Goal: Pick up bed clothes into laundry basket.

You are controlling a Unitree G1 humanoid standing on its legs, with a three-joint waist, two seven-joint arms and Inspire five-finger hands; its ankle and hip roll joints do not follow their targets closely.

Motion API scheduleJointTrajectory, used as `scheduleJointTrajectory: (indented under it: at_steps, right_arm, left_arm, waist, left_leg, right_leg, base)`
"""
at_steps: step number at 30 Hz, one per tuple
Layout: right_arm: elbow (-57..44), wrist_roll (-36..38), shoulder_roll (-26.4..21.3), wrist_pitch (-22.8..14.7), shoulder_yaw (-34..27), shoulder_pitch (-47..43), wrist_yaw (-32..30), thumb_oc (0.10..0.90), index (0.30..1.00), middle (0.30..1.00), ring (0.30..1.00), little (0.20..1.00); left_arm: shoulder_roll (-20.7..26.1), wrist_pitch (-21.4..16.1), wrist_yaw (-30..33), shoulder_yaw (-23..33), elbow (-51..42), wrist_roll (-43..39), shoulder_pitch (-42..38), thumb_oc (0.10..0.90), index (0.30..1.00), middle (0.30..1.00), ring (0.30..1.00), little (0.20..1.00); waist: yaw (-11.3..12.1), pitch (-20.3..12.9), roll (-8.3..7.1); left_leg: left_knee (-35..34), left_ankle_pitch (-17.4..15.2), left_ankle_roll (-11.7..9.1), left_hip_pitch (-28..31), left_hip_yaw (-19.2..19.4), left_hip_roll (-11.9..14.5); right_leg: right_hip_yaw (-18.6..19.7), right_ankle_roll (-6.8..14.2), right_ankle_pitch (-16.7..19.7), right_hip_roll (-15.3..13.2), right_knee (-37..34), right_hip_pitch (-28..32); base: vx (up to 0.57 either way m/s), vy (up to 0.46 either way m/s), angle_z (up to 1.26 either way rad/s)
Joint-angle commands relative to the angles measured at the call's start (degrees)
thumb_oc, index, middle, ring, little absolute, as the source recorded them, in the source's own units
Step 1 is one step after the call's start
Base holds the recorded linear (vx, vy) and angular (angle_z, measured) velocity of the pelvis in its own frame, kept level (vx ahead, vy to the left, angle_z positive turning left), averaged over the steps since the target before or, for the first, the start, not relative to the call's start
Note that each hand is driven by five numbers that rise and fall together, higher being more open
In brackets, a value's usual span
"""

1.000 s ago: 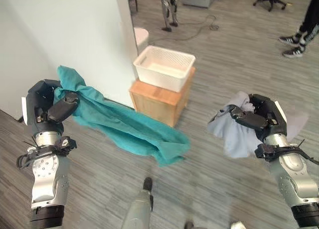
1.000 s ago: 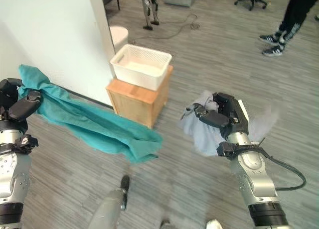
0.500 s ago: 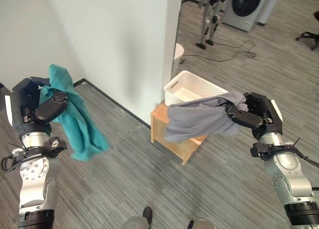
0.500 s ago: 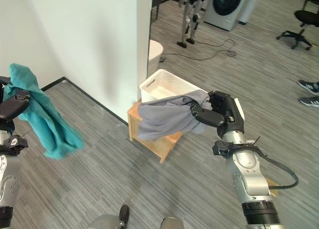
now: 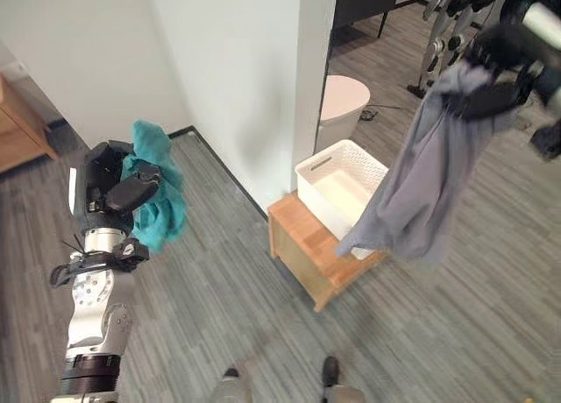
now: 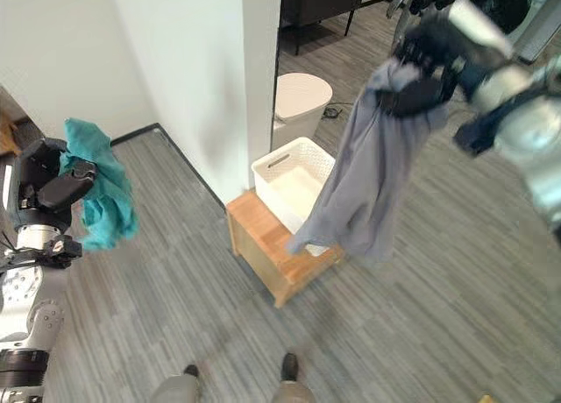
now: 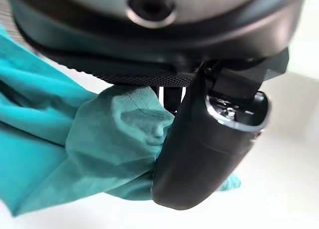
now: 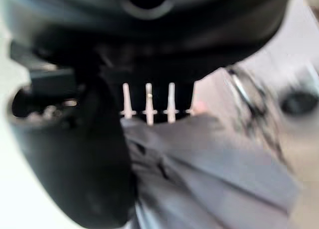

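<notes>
My left hand (image 5: 112,187) is shut on a bunched teal cloth (image 5: 158,197), held up at the left above the floor; its thumb (image 7: 209,149) presses the teal cloth (image 7: 99,144). High at the right, my right hand (image 6: 425,57) is shut on a grey garment (image 6: 364,184) that hangs down long, its lower end in front of the white laundry basket (image 6: 289,171). The grey garment (image 8: 209,174) shows against that hand's palm. The basket stands on a low wooden stand (image 6: 272,258) by a white wall corner.
A white wall (image 5: 237,61) rises behind the basket, with a white round bin (image 5: 344,101) past its corner. Another robot's legs (image 5: 438,35) and a washing machine (image 6: 517,9) stand far back. Wooden furniture (image 5: 22,127) sits at the far left.
The camera has risen and turned. My right hand has swung up high with the grey garment, now hanging over the basket. The left hand has kept the teal cloth, drawn closer in.
</notes>
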Motion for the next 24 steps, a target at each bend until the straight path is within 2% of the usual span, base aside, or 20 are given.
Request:
scheduleJointTrajectory:
  at_steps: [1,3,5,6,8,10,17,24]
  right_arm:
    - [1.5,-3.9,-2.4,-4.5,7.6,-22.0,-5.9,0.400,0.300,0.300,0.300,0.300]
    - [4.8,-5.0,-2.1,-4.6,14.0,-28.1,-5.8,0.400,0.300,0.300,0.300,0.300]
    - [7.3,-6.3,-1.3,-4.6,17.2,-31.2,-5.7,0.400,0.300,0.300,0.300,0.300]
    - [8.6,-6.3,-0.4,-4.2,17.7,-32.3,-5.6,0.400,0.300,0.300,0.300,0.300]
    - [10.4,-5.5,1.4,-4.8,16.8,-32.2,-5.8,0.400,0.300,0.300,0.300,0.300]
    - [12.4,-5.1,1.8,-4.6,16.5,-31.7,-5.5,0.400,0.300,0.300,0.300,0.300]
    - [18.9,-7.7,4.2,-3.6,16.4,-29.1,-5.2,0.400,0.300,0.300,0.300,0.300]
    - [21.6,-9.3,6.0,-3.4,12.5,-22.9,-5.4,0.400,0.300,0.300,0.300,0.300]
  left_arm:
    - [6.7,-7.0,-1.7,1.4,-12.3,-1.3,0.9,0.400,0.300,0.300,0.300,0.300]
    - [6.5,-6.8,-1.8,1.4,-12.5,-1.1,1.9,0.400,0.300,0.300,0.300,0.300]
    - [5.9,-6.7,-2.0,0.8,-12.6,-0.7,3.2,0.400,0.300,0.300,0.300,0.300]
    - [5.0,-6.8,-2.1,0.8,-13.1,-0.7,3.4,0.400,0.300,0.300,0.300,0.300]
    - [4.0,-6.6,-2.2,0.7,-13.8,-0.7,4.3,0.400,0.300,0.300,0.300,0.300]
    - [3.5,-6.4,-2.4,0.2,-14.4,-1.1,4.4,0.400,0.300,0.300,0.300,0.300]
    - [4.0,-6.2,-2.1,-1.2,-17.1,-0.6,4.9,0.400,0.300,0.300,0.300,0.300]
    - [4.5,-6.8,-1.2,0.0,-18.6,-0.7,6.4,0.400,0.300,0.300,0.300,0.300]
  waist:
    - [3.2,-6.8,-3.53]
    - [3.4,-7.4,-2.57]
    - [3.9,-7.8,-1.44]
    - [4.3,-7.8,-0.77]
    - [4.2,-7.7,-0.50]
    - [3.7,-8.4,-0.23]
    - [3.0,-9.7,1.01]
    - [3.2,-9.0,2.09]
  left_leg:
    - [10.1,-9.2,2.2,-6.8,8.1,2.1]
    - [3.8,-10.2,2.8,-6.3,9.7,0.0]
    - [-2.5,-11.0,3.6,-5.0,9.1,-2.1]
    - [-4.4,-10.3,3.2,-4.2,7.7,-2.7]
    - [-6.6,-10.5,3.4,-3.1,5.9,-3.8]
    - [-10.0,-10.1,3.7,-1.9,7.0,-3.1]
    - [-18.3,-8.5,4.1,3.0,5.6,-2.8]
    - [-19.8,-8.5,4.4,3.4,4.5,-3.5]
  right_leg:
    - [-0.3,3.0,-2.6,-1.1,-3.8,4.2]
    - [-1.1,3.0,-3.3,0.3,-4.6,5.2]
    - [-1.5,3.0,-3.9,1.9,-4.5,5.2]
    - [-1.4,2.7,-4.3,2.2,-4.6,5.5]
    - [-2.1,2.5,-4.4,2.8,-5.2,6.1]
    - [-3.0,2.4,-4.6,3.4,-5.8,6.5]
    - [-3.6,2.3,-5.1,4.1,-6.0,5.7]
    - [-4.2,2.6,-4.9,3.7,-5.8,5.0]
  base:
    - [0.20,-0.236,0.61]
    - [0.20,-0.150,0.51]
    - [0.19,-0.094,0.31]
    - [0.16,-0.053,0.10]
    - [0.11,-0.050,-0.11]
    - [0.09,-0.030,-0.04]
    - [0.05,0.021,0.17]
    - [0.01,0.027,0.09]
